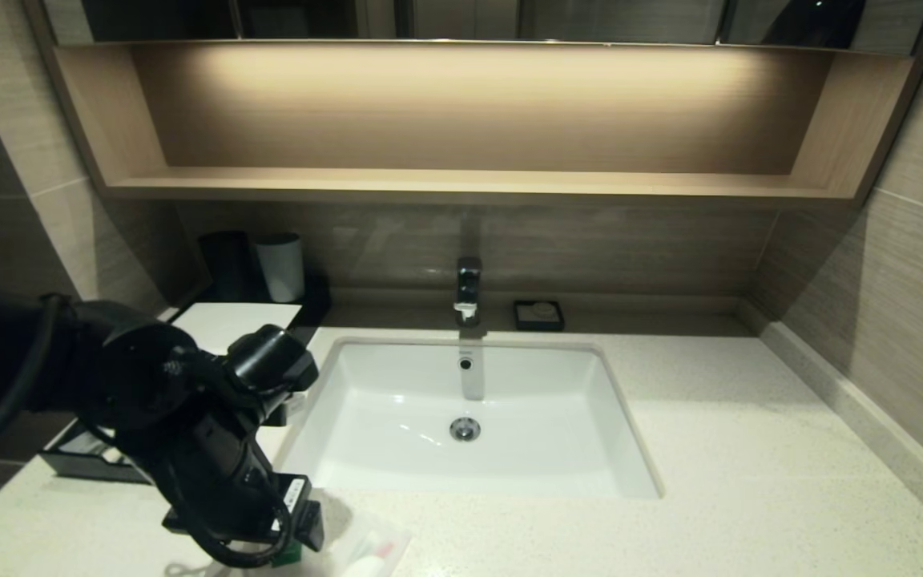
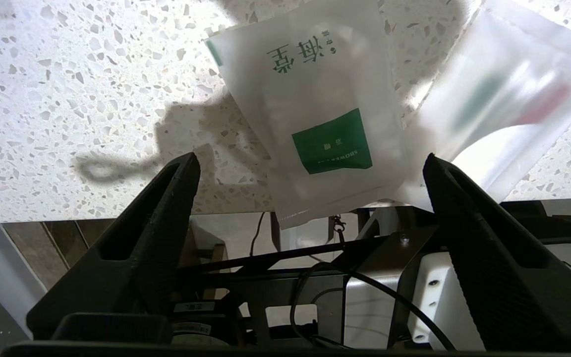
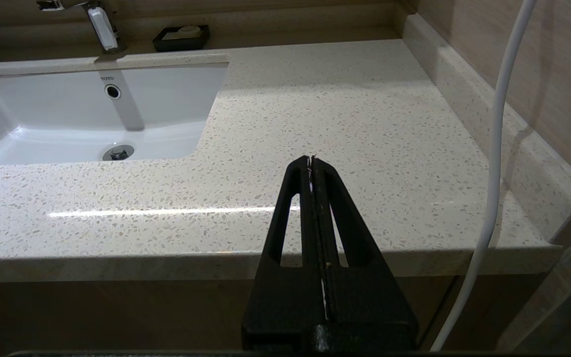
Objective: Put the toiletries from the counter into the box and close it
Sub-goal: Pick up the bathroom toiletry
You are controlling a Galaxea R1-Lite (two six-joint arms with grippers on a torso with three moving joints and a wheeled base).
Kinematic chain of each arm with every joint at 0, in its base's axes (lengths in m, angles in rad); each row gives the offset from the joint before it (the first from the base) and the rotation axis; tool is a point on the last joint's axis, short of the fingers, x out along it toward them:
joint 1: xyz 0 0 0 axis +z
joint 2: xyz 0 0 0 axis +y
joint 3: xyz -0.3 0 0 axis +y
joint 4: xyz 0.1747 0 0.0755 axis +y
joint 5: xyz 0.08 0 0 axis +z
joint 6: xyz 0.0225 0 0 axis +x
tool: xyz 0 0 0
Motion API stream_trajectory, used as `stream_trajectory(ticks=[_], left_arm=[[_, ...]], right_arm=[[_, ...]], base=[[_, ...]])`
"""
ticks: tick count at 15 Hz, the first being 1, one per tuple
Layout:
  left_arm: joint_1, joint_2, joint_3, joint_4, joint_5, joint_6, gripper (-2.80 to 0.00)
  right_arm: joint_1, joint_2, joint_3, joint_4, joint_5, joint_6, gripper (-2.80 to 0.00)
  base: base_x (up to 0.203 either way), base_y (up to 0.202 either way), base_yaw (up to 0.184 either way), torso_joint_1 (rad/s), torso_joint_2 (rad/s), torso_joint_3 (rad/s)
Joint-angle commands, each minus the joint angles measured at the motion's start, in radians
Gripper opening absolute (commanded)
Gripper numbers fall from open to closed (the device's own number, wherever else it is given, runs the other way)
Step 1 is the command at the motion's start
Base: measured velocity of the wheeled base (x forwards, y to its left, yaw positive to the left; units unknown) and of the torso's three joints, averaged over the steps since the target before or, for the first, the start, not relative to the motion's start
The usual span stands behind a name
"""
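A flat sachet with a green label (image 2: 325, 124) lies on the speckled counter (image 1: 750, 449), one end overhanging its front edge. A clear packet with a pink-red mark (image 2: 513, 99) lies beside it and also shows in the head view (image 1: 373, 553). My left gripper (image 2: 310, 157) is open and empty just above the sachet's overhanging end, one finger to each side. The box's white top panel (image 1: 233, 320) sits left of the sink (image 1: 397, 449), and its black drawer (image 1: 81, 465) is pulled out. My right gripper (image 3: 310, 161) is shut and empty at the counter's front edge, right of the sink.
A black tumbler (image 1: 225, 264) and a white tumbler (image 1: 281, 266) stand behind the box. A tap (image 1: 468, 288) and a small black dish (image 1: 538, 314) are at the back. A wooden shelf (image 1: 461, 180) hangs above. A white cable (image 3: 496, 148) runs beside the right gripper.
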Motion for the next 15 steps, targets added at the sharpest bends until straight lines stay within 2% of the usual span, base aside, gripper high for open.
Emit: stream_trajectory(ticks=[1,9,10,15], left_arm=[[0.005,0.009,-0.001,0.001,-0.004,-0.004,0.00],[0.030,0.050,0.017,-0.053,-0.019,-0.001,0.00],[0.031,0.052,0.019,-0.053,-0.019,0.000,-2.80],[0.031,0.053,0.025,-0.055,-0.027,0.025,-2.80]], right_arm=[[0.000,0.000,0.000,0.000,0.000,0.001,-2.80],[0.000,0.000,0.000,0.000,0.000,0.001,-2.80],[0.000,0.000,0.000,0.000,0.000,0.001,-2.80],[0.000,0.000,0.000,-0.001,0.000,0.001,-2.80]], base=[[0.000,0.000,0.000,0.000,0.00,0.000],[0.000,0.000,0.000,0.000,0.00,0.000],[0.000,0.000,0.000,0.000,0.00,0.000],[0.000,0.000,0.000,0.000,0.00,0.000]])
